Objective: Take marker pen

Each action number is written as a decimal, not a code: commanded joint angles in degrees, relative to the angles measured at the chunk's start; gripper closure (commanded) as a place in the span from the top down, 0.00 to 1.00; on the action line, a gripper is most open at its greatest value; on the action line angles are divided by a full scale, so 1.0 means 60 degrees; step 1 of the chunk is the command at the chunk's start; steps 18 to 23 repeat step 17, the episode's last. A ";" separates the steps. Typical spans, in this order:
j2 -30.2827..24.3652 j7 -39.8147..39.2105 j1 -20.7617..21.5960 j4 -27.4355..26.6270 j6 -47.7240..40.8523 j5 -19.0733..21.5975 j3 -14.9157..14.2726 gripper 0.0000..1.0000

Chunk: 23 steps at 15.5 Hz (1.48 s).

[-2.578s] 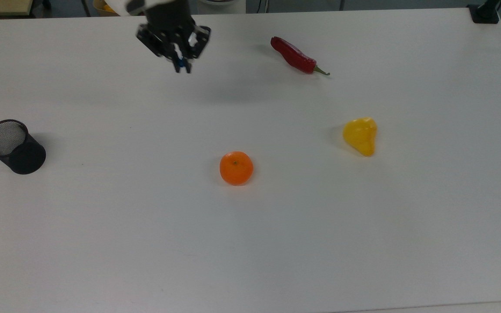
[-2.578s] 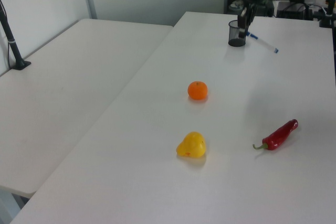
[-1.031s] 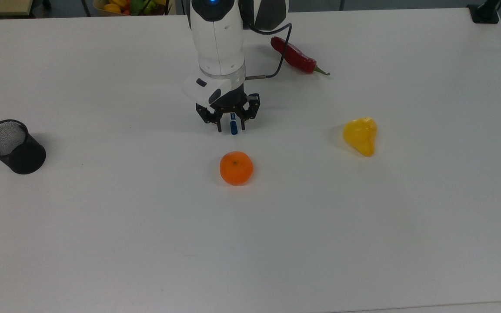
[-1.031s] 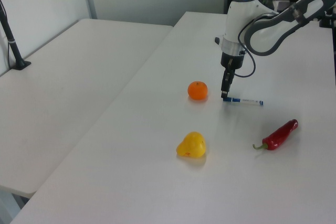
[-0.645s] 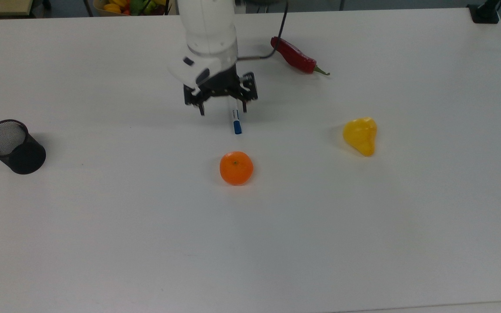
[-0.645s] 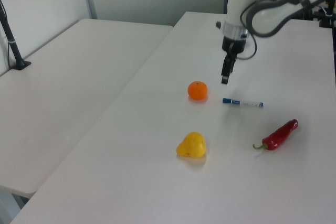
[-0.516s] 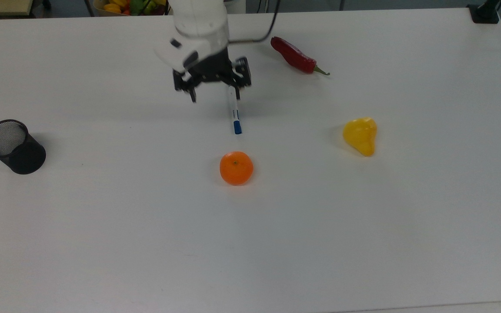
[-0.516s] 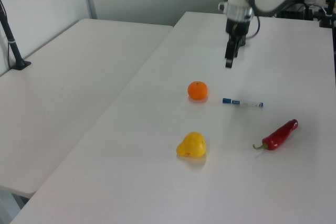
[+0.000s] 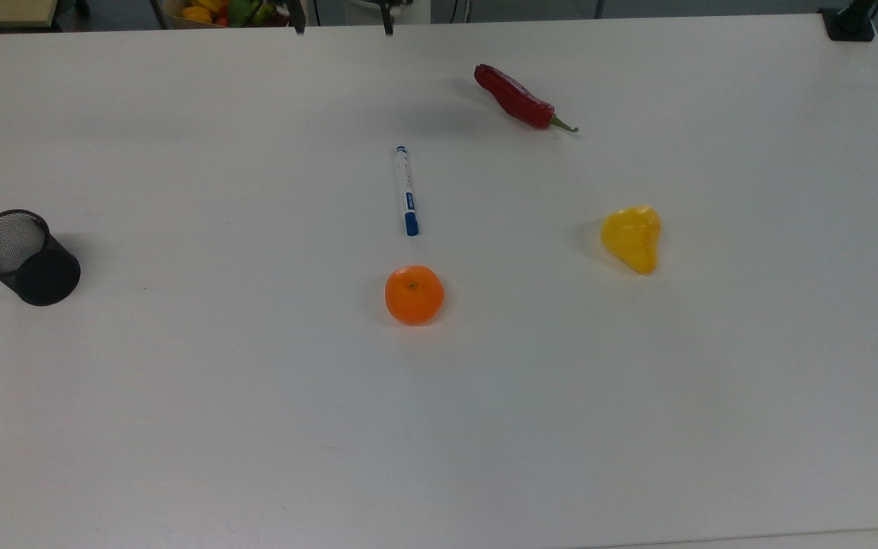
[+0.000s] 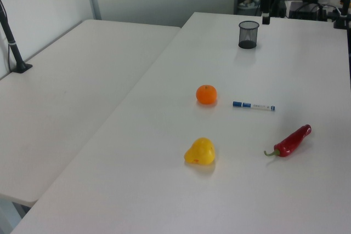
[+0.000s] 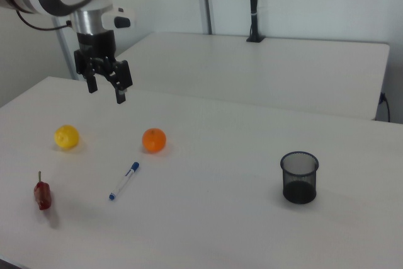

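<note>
The marker pen (image 9: 406, 191) lies flat on the white table (image 9: 180, 419), blue cap toward the orange (image 9: 414, 295), with nothing gripping it. It also lies right of the orange (image 10: 207, 94) as the marker pen (image 10: 253, 106) in the left view, and below the orange (image 11: 153, 140) as the marker pen (image 11: 123, 181) in the right view. My gripper (image 11: 106, 91) hangs high above the table, open and empty, well clear of the pen. Its two dark fingertips poke in at the top view's upper edge, gripper (image 9: 344, 23).
A red chili (image 9: 519, 97) lies beyond the pen toward the top view's right. A yellow pear-shaped fruit (image 9: 632, 238) sits at the top view's right. A black mesh cup (image 9: 24, 257) stands at the top view's far left. A second table (image 10: 66, 97) adjoins.
The gripper brought the marker down to the table, opened and let it go, then rose and drew back toward the top view's upper edge. The marker stays lying where it was left.
</note>
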 commanded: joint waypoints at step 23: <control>-0.0578 -0.1936 -0.0074 0.0173 0.1166 0.0073 -0.0783 1.00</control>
